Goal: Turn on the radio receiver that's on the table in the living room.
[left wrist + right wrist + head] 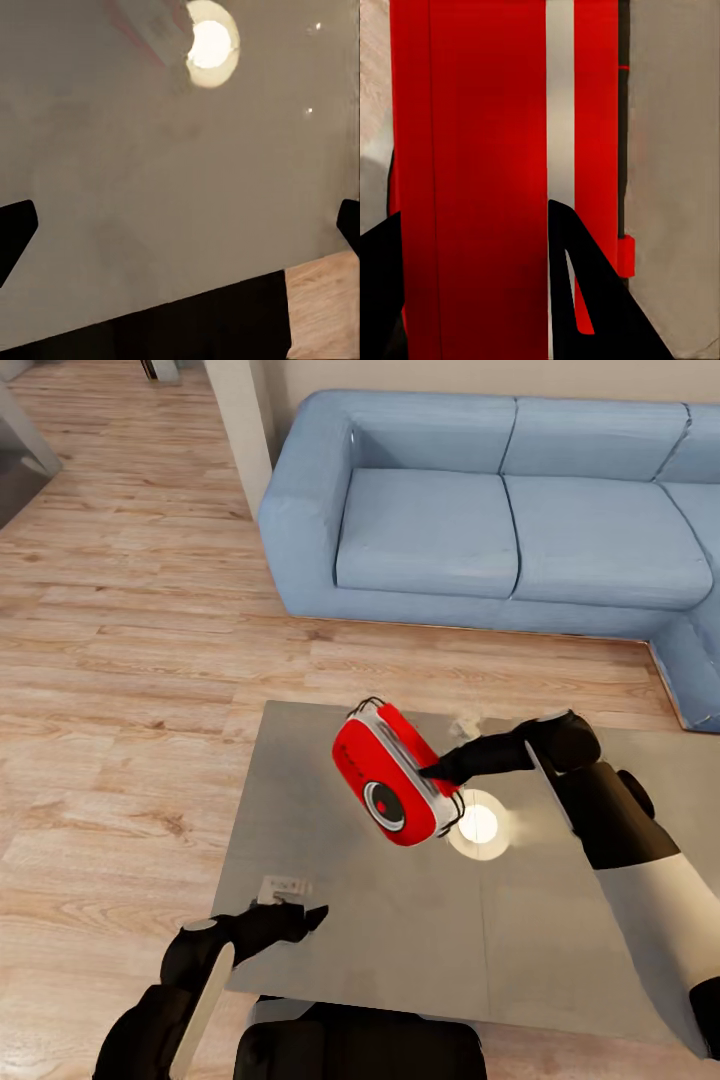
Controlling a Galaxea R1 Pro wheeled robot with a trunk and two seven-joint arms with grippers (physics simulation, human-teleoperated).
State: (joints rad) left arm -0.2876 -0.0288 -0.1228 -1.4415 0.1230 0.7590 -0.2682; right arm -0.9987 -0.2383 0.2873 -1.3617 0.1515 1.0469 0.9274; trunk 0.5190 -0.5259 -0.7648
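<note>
The red radio receiver (392,778) with white trim is tilted over the middle of the grey table (400,950), its round dark dial facing me. My right gripper (440,768) comes from the right and is shut on its side. In the right wrist view the red body with a white stripe (480,150) sits between the two black fingers (585,285). My left gripper (290,915) hovers open at the table's near left corner, apart from the radio. The left wrist view has its fingertips far apart over the bare table top (150,165).
A blue sectional sofa (500,530) stands behind the table and wraps round at the right. Light wood floor (120,660) spreads to the left. A bright lamp reflection (480,825) glares on the table beside the radio. My dark base (360,1050) is against the table's near edge.
</note>
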